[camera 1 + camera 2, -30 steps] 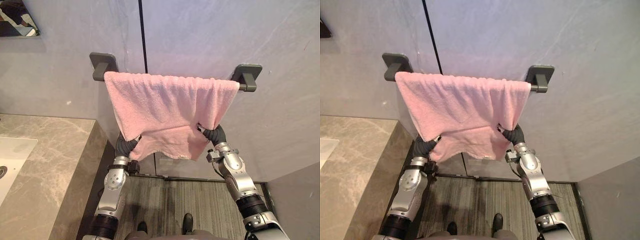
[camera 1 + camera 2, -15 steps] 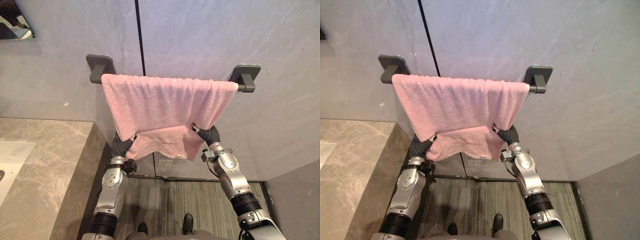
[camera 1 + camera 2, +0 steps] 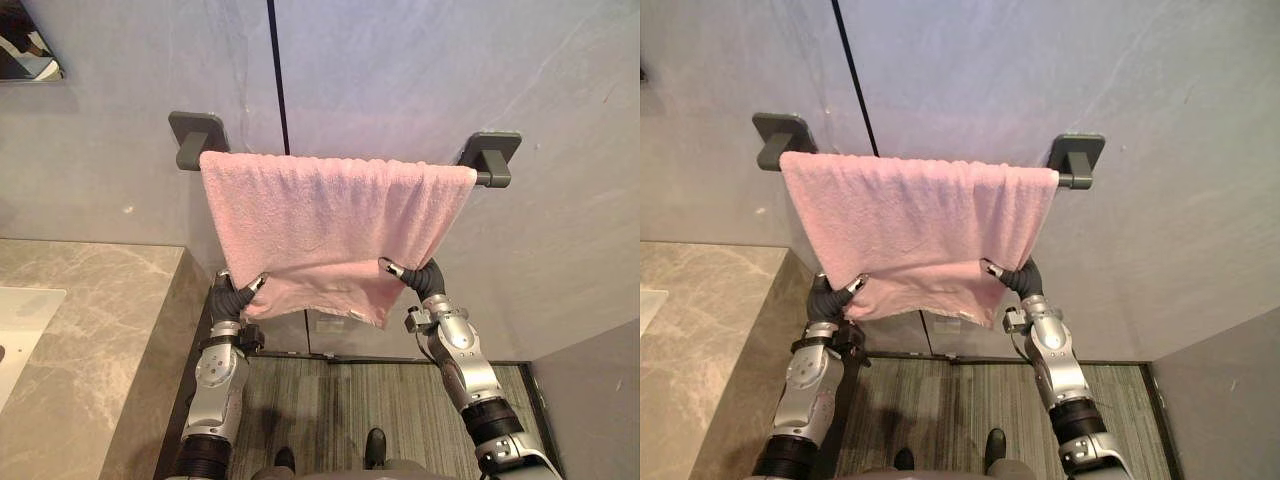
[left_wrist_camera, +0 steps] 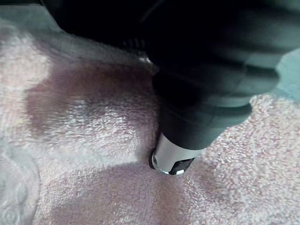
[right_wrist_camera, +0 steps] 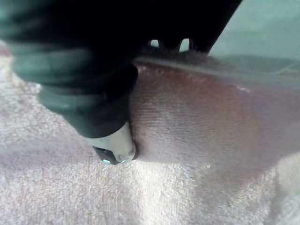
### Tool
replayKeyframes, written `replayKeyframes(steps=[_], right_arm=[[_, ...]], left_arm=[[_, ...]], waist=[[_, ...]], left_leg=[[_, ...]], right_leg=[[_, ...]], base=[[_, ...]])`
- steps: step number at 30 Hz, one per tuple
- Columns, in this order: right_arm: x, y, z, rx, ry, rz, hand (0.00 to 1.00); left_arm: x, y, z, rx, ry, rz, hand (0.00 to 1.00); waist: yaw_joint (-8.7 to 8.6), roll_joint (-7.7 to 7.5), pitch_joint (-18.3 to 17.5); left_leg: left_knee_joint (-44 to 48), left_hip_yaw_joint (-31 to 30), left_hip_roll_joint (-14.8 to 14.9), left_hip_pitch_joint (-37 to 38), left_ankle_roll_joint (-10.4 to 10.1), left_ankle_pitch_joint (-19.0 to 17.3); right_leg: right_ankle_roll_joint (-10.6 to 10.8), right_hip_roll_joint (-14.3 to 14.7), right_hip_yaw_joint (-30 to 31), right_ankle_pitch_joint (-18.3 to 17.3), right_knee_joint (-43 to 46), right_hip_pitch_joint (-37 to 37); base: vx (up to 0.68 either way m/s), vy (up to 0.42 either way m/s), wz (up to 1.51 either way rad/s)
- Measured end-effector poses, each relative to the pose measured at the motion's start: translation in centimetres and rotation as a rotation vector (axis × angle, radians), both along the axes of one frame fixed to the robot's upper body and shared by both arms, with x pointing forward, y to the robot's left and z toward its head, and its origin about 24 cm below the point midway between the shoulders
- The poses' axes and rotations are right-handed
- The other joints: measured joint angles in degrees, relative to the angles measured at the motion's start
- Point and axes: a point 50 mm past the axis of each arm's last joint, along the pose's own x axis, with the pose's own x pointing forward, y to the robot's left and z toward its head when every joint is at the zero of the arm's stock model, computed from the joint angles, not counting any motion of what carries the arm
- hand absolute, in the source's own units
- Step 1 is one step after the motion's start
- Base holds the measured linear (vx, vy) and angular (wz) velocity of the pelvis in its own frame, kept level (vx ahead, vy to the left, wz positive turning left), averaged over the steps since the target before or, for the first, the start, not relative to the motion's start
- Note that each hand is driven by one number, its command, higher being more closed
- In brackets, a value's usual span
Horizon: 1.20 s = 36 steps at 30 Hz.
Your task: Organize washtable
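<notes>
Towel [image 3: 330, 220] looks soft and light; I'd pinch its hem corners. Left hand [image 3: 236, 296] at seven o'clock and right hand [image 3: 420, 280] at five touch there, but I can't tell their grasp.

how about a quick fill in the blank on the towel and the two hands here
The towel draped over the wall bar is ____ in colour. The bar is held by ____ dark brackets. The marble counter lies on the robot's ____ side. The left hand and the right hand are at the towel's ____ edge, opposite its top.
Missing words: pink; two; left; bottom
</notes>
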Motion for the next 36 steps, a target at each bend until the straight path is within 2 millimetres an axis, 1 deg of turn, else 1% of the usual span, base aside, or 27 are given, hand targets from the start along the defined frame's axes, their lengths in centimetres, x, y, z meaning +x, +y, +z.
replayKeyframes(steps=[2,5,8,12,15,17,18,19,20,22,23,25,27,28,29,30,32,33,35,36], right_arm=[[-0.5,-0.2,-0.3,-0.004,0.010,-0.013,0.00],[-1.1,-0.6,-0.5,0.014,0.013,-0.049,0.00],[-1.6,-0.8,-1.0,0.000,0.035,-0.077,0.00],[-2.5,-1.4,-2.0,-0.018,0.082,-0.112,0.00],[-3.1,-3.0,-2.4,-0.026,0.102,-0.186,0.00],[-3.5,-4.6,-1.6,-0.025,0.071,-0.266,0.00],[-3.6,-5.1,-1.3,-0.025,0.058,-0.287,0.00],[-3.7,-6.0,-0.7,-0.026,0.031,-0.329,0.00],[-3.8,-6.4,-0.3,-0.027,0.017,-0.347,0.00],[-4.1,-8.0,1.3,-0.031,-0.051,-0.429,0.00],[-4.2,-8.3,1.8,-0.032,-0.074,-0.447,0.00],[-4.5,-9.0,3.6,-0.037,-0.153,-0.486,0.00],[-4.8,-9.4,5.8,-0.051,-0.250,-0.509,0.00],[-4.9,-9.4,6.4,-0.055,-0.277,-0.512,0.00],[-5.2,-9.4,7.8,-0.059,-0.338,-0.521,0.00],[-5.3,-9.4,8.5,-0.060,-0.368,-0.523,0.00],[-5.5,-8.9,11.1,-0.059,-0.501,-0.506,0.00],[-5.6,-8.7,11.8,-0.052,-0.539,-0.497,0.00],[-5.1,-7.1,14.7,0.019,-0.701,-0.397,0.00],[-5.1,-6.6,15.5,0.039,-0.740,-0.358,0.00]], left_arm=[[-0.5,-0.1,-0.5,-0.010,0.025,0.002,0.00],[-0.9,-0.2,-0.7,-0.032,0.033,0.013,0.00],[-1.2,-0.2,-0.9,-0.061,0.042,0.033,0.00],[-1.6,0.1,-0.7,-0.061,0.033,0.043,0.00],[-1.8,0.9,-0.3,-0.074,0.013,0.097,0.00],[-2.2,2.0,1.0,-0.076,-0.047,0.160,0.00],[-2.3,2.3,1.4,-0.074,-0.063,0.175,0.00],[-2.5,3.0,2.3,-0.066,-0.100,0.210,0.00],[-2.7,3.4,2.7,-0.062,-0.117,0.223,0.00],[-3.2,4.7,4.2,-0.044,-0.181,0.290,0.00],[-3.3,5.0,4.6,-0.039,-0.201,0.306,0.00],[-3.7,5.7,6.3,-0.024,-0.273,0.347,0.00],[-4.2,6.1,8.2,-0.004,-0.367,0.371,0.00],[-4.3,6.1,8.7,0.000,-0.390,0.374,0.00],[-4.6,6.2,9.9,0.011,-0.445,0.376,0.00],[-4.8,6.1,10.5,0.017,-0.474,0.374,0.00],[-5.6,5.8,13.3,0.052,-0.609,0.352,0.00],[-5.8,5.7,13.9,0.063,-0.642,0.343,0.00],[-6.4,5.1,15.9,0.106,-0.748,0.286,0.00],[-6.4,4.8,16.3,0.108,-0.766,0.262,0.00]], waist=[[-0.01,0.01,0.00],[-0.04,0.02,0.01],[-0.03,0.10,0.02],[-0.01,0.33,0.02],[0.00,1.26,-0.04],[-0.03,2.02,-0.12],[-0.02,2.15,-0.11],[-0.11,2.32,-0.12],[-0.13,2.38,-0.11],[-0.14,2.54,-0.20],[-0.17,2.56,-0.20],[-0.19,2.56,-0.20],[-0.23,2.65,-0.27],[-0.26,2.73,-0.35],[-0.27,2.95,-0.50],[-0.28,3.06,-0.57],[-0.39,3.37,-0.78],[-0.47,3.44,-0.83],[-1.27,3.62,-0.93],[-1.43,3.62,-0.93]], left_leg=[[0.04,0.12,0.03,0.03,-0.01,-0.01],[0.05,0.37,0.10,0.25,-0.04,-0.03],[0.05,0.64,0.43,0.38,-0.08,-0.06],[0.04,0.72,0.58,0.42,-0.17,-0.12],[0.00,0.68,0.12,0.53,-0.17,-0.12],[-0.03,0.71,0.05,0.81,-0.16,-0.11],[-0.03,0.70,0.05,0.88,-0.16,-0.11],[-0.03,0.70,0.06,1.06,-0.16,-0.11],[-0.03,0.69,0.06,1.24,-0.16,-0.11],[-0.04,0.70,0.06,1.89,-0.15,-0.12],[-0.03,0.71,0.04,1.90,-0.15,-0.11],[-0.01,0.72,0.01,2.10,-0.14,-0.11],[-0.07,0.76,0.05,2.78,-0.13,-0.13],[-0.08,0.82,0.05,2.80,-0.13,-0.13],[-0.07,0.87,0.02,2.81,-0.12,-0.14],[-0.07,0.88,0.01,2.83,-0.12,-0.14],[-0.06,0.98,0.02,2.94,-0.12,-0.14],[-0.04,1.01,0.02,2.95,-0.12,-0.14],[0.03,1.15,0.02,3.22,-0.12,-0.13],[0.03,1.16,0.03,3.38,-0.12,-0.13]], right_leg=[[-0.02,0.01,0.11,0.02,0.00,0.00],[-0.08,0.03,0.33,0.06,0.00,0.07],[-0.09,0.02,0.55,0.07,0.00,0.10],[-0.09,0.02,0.61,0.07,0.00,0.11],[-0.08,0.19,0.44,0.06,0.01,0.23],[-0.08,0.14,0.45,0.06,0.01,0.47],[-0.08,0.14,0.44,0.06,0.01,0.54],[-0.08,0.15,0.42,0.06,0.01,0.72],[-0.08,0.16,0.41,0.06,0.01,0.88],[-0.08,0.15,0.37,0.05,-0.02,1.53],[-0.08,0.12,0.38,0.05,-0.04,1.55],[-0.08,0.10,0.37,0.05,-0.19,1.73],[-0.11,0.15,0.34,0.00,-0.21,2.39],[-0.11,0.15,0.34,0.00,-0.21,2.42],[-0.11,0.11,0.35,0.01,-0.21,2.40],[-0.11,0.10,0.35,0.01,-0.21,2.39],[-0.12,0.12,0.40,0.02,-0.21,2.41],[-0.12,0.13,0.42,0.03,-0.20,2.41],[-0.15,0.16,0.55,0.06,-0.20,2.59],[-0.15,0.18,0.57,0.06,-0.20,2.73]], base=[[0.00,0.000,0.00],[-0.02,-0.003,-0.05],[-0.02,-0.011,-0.04],[0.00,-0.002,-0.01],[0.00,0.000,0.00],[0.00,0.000,0.00],[0.00,0.000,0.00],[0.00,0.000,0.00],[0.00,0.000,0.00],[-0.03,-0.002,0.00],[-0.05,-0.001,-0.01],[-0.05,-0.003,-0.01],[-0.05,-0.004,-0.01],[-0.03,-0.002,-0.03],[0.00,0.000,0.00],[0.00,0.000,0.00],[0.00,0.000,0.00],[-0.03,-0.003,-0.03],[0.00,0.000,0.00],[0.00,0.000,0.00]])
